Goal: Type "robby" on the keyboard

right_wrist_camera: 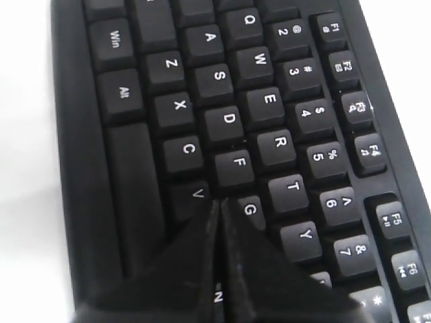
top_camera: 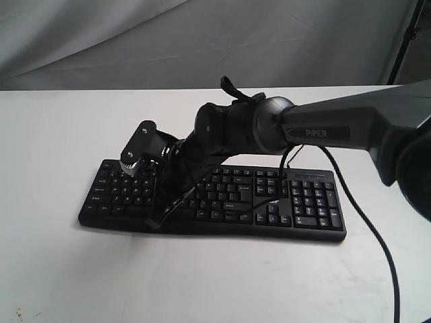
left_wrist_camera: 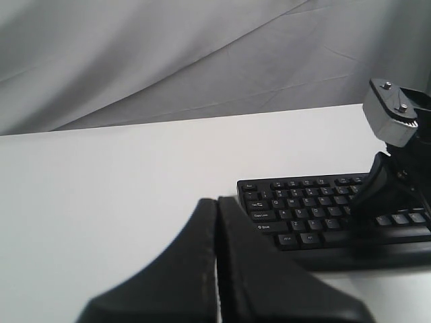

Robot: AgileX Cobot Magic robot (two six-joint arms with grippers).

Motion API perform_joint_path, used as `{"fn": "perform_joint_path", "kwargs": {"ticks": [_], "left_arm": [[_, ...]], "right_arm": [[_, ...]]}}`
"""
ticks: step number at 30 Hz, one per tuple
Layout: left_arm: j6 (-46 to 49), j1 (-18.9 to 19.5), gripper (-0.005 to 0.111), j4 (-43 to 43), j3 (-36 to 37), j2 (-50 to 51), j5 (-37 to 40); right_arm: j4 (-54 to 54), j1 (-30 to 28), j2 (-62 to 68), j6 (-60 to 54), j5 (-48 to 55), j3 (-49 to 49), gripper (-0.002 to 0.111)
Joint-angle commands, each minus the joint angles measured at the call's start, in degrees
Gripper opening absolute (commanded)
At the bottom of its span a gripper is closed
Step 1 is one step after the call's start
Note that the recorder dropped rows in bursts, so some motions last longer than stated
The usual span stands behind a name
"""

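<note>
**Q:** What sits around the keyboard, and what stands in the way?

**A:** The black keyboard point(top_camera: 269, 202) lies about the middle of the white tabletop point(top_camera: 54, 121), its long side parallel to the far edge. The dark right arm point(top_camera: 337, 128), lettered "PIPER", reaches in from the right edge and crosses above the keys, hiding part of the letter block. A thin black cable point(top_camera: 367, 222) trails past the number-pad end toward the near edge.

**Q:** Where are the tools?

**A:** The right tool point(right_wrist_camera: 219, 205) has its fingers pressed together, gripping nothing. Its tip points at the spot where the V, F and G keys meet. Whether it touches a key cannot be told. The left tool point(left_wrist_camera: 217, 202), fingers likewise pressed together and gripping nothing, is above bare tabletop. It is well apart from the Esc end of the keyboard point(left_wrist_camera: 303, 215).

**Q:** How much room is there?

**A:** Bare tabletop surrounds the keyboard on every side, widest toward the left edge and the near edge.

**Q:** And the room?

**A:** The tabletop is smooth and matte. Creased grey cloth point(top_camera: 135, 40) hangs behind its far edge.
</note>
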Motion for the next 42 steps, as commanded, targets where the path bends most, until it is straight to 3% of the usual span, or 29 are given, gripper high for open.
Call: {"fn": "perform_joint_path", "kwargs": {"ticks": [1, 42], "left_arm": [[-0.2, -0.4, 0.0, 0.3, 0.2, -0.2, -0.3], [-0.2, -0.4, 0.0, 0.3, 0.2, -0.2, -0.3]], "right_arm": [[0.5, 0.1, -0.1, -0.3, -0.6, -0.2, 0.0], [0.2, 0.0, -0.6, -0.3, 0.7, -0.2, 0.0]]}}
